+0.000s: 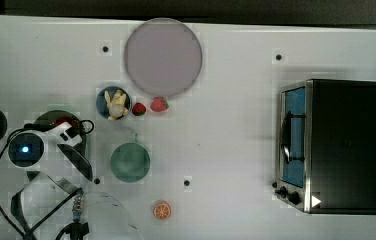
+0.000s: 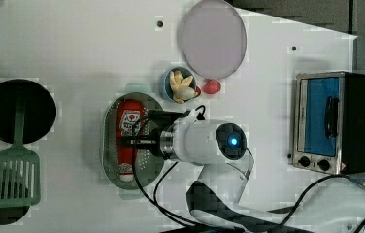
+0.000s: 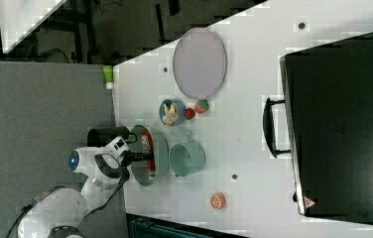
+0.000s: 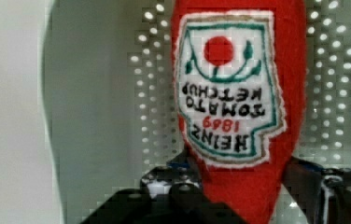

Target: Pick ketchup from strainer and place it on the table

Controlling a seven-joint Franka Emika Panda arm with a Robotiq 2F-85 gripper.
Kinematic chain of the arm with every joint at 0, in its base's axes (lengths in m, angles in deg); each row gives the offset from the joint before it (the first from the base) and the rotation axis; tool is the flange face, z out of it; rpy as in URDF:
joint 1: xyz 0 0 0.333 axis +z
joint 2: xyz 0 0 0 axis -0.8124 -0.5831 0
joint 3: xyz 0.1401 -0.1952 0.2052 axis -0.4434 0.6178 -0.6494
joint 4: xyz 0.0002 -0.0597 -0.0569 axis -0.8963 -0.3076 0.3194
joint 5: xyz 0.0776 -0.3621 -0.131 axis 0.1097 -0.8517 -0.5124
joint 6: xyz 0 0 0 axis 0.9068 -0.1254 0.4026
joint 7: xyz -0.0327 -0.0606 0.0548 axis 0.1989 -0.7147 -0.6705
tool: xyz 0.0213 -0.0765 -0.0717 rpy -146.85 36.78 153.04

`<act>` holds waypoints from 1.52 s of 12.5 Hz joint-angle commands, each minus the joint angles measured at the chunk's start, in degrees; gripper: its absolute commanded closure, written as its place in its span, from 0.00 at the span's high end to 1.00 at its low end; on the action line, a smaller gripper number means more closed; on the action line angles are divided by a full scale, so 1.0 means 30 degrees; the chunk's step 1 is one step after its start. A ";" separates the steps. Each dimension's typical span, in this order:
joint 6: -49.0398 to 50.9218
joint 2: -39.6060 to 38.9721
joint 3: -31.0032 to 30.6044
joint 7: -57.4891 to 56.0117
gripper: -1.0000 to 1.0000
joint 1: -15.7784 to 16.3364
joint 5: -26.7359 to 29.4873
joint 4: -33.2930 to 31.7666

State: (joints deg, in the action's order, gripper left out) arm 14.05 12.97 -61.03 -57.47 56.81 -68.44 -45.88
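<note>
The ketchup bottle (image 2: pixel 128 141) lies flat along the pale green strainer (image 2: pixel 110 145), over its perforated middle, its white cap toward the left view's bottom; in the wrist view the red felt-like body with its stitched "Heinz Tomato Ketchup" label (image 4: pixel 229 88) runs down between the two dark fingers (image 4: pixel 164 186) of the claw (image 2: pixel 133 141), one finger on each flank near the middle. The claw straddles the bottle with its fingers close at both sides, but whether they already press the fabric or stand just off it I cannot tell; no lift shows, the bottle resting on the strainer's holes.

What could go wrong, as I judge it: the body looks soft, so the fingers may squash it rather than hold it, and it could slide out on the way up; the hold sits near the bottle's middle, but either end may still droop and swing; a fingertip low in the basin could catch the strainer's floor or wall and drag the light strainer along the tabletop (image 2: pixel 74 43); the teal cup (image 3: pixel 187 159) stands just beside the strainer and the blue bowl (image 2: pixel 176 85) is near, so a careless swing toward them risks a knock; bare tabletop lies well apart from both.
</note>
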 commanded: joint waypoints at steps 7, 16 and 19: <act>0.4817 0.7082 -0.1500 0.0638 0.56 -0.0687 0.3336 0.0306; 1.2993 1.0944 0.1572 -0.7152 0.56 -0.3839 0.4677 0.3364; 1.3079 1.1151 0.3852 -0.9153 0.56 -0.4595 0.4676 0.3523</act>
State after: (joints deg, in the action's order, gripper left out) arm 52.43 46.57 -51.33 -78.94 46.95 -54.55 -35.41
